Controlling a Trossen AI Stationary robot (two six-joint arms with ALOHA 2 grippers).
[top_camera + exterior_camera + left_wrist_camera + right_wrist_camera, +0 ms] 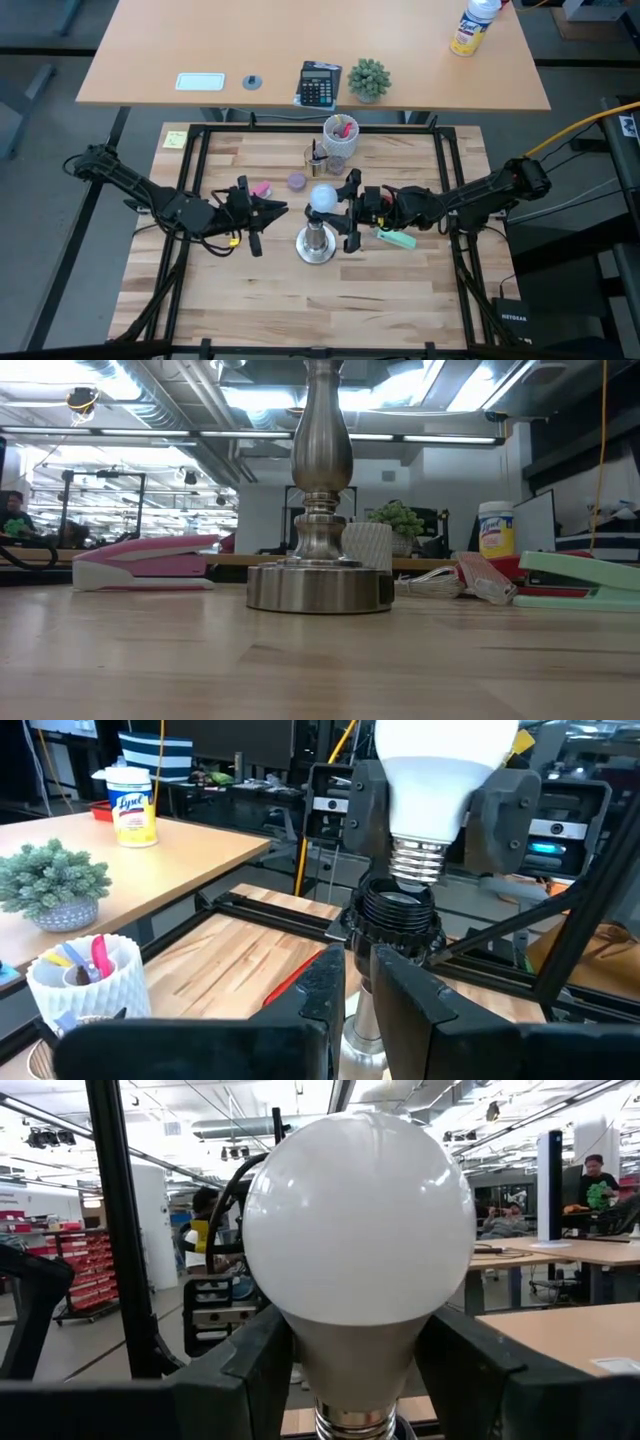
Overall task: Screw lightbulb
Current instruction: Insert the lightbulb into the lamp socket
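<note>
High view straight down; low view table-level; both share stand (317, 243).

Light comes from ceiling lamps (300, 395), strong and white in the low view, where they glare. The worktop (280, 300) is evenly lit, with soft short shadows. The lightbulb (358, 1230) shows bright reflections; the room behind it is blurred.

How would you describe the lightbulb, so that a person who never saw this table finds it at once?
Look at the middle of the wooden table, where a silver metal stand rises from a round base. Directly above its black socket, held between the right gripper fingers, is the lightbulb. It alone is round, frosted white, with a silvery threaded base.
</note>
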